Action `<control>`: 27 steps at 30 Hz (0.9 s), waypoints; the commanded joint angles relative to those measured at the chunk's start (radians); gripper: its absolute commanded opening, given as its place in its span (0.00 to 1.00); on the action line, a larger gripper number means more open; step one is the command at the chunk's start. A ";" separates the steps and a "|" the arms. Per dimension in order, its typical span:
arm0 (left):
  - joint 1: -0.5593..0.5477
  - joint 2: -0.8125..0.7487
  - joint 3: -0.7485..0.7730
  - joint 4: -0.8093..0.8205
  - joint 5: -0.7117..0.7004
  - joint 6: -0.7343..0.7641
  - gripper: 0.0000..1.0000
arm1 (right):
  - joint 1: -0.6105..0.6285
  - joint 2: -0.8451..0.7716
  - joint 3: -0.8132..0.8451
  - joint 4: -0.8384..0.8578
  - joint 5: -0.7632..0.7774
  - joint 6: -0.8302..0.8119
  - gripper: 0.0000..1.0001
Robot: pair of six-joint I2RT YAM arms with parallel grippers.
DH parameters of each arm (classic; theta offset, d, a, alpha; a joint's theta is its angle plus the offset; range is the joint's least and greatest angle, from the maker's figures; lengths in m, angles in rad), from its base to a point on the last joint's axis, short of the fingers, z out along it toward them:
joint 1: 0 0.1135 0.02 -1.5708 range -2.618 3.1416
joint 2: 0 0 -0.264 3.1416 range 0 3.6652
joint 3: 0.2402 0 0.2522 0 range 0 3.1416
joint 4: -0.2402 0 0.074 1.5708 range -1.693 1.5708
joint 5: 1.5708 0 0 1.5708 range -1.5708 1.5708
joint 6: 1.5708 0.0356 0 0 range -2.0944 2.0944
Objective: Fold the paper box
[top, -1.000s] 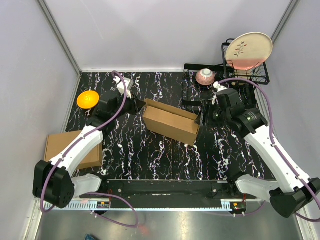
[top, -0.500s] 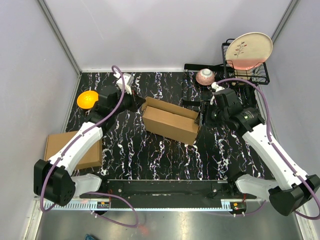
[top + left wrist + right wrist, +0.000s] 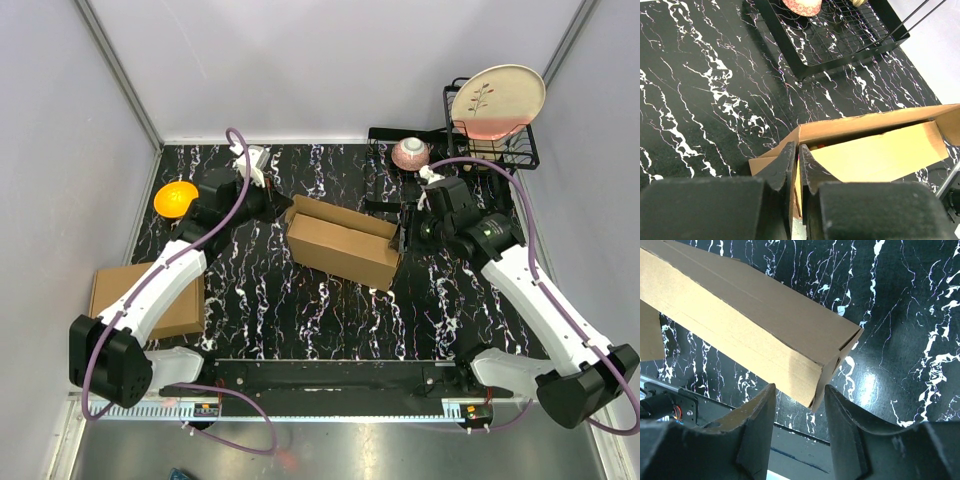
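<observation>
The paper box (image 3: 340, 245), plain brown cardboard with its top open, lies slanted in the middle of the black marbled table. My left gripper (image 3: 283, 211) is at its left end, shut on the thin edge of a side flap (image 3: 798, 172), with the box's open trough (image 3: 875, 150) stretching away ahead. At the box's right end sits my right gripper (image 3: 404, 234). In the right wrist view the gripper (image 3: 799, 401) is open. The box's end corner (image 3: 826, 371) lies between its fingers with a gap on each side.
An orange bowl (image 3: 175, 197) sits at the far left. A second plain brown carton (image 3: 145, 298) lies by the left arm. A black wire rack (image 3: 495, 140) holds a plate (image 3: 497, 100) at the back right. A pink bowl (image 3: 411, 153) rests on a black tray.
My left gripper has shut on the box's left flap. The right gripper's jaws have narrowed and edged in around the box's right corner.
</observation>
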 commanded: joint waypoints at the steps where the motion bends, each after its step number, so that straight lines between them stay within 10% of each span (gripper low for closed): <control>1: 0.005 0.005 0.003 0.043 0.033 -0.026 0.13 | 0.012 0.005 -0.001 0.037 -0.020 -0.002 0.49; 18: 0.004 -0.001 -0.080 0.055 -0.023 -0.003 0.36 | 0.016 0.018 0.002 0.047 -0.020 -0.005 0.48; 27: 0.005 -0.014 -0.071 0.053 -0.027 -0.009 0.05 | 0.016 0.019 -0.004 0.050 -0.021 -0.007 0.47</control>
